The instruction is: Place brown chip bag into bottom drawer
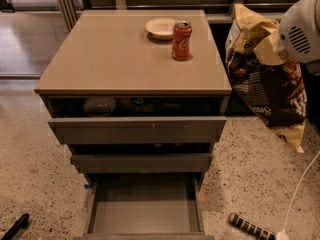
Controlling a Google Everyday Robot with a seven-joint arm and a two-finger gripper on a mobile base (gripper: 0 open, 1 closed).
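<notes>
The brown chip bag (267, 91) hangs in the air to the right of the cabinet, dark brown with cream ends and white lettering, its lower end well above the floor. My gripper (274, 48) is at the bag's bunched cream top, below the white arm housing (301, 28), and is shut on the bag. The bottom drawer (145, 209) is pulled out at the cabinet's foot, a shallow grey tray with nothing in it. The bag is right of and above this drawer.
On the cabinet top (115, 54) stand a red soda can (181, 40) and a small white bowl (161, 27). The top drawer (137, 129) and middle drawer (141, 161) are partly open. A ribbed black object (248, 227) and a white cable (300, 189) lie on the floor at right.
</notes>
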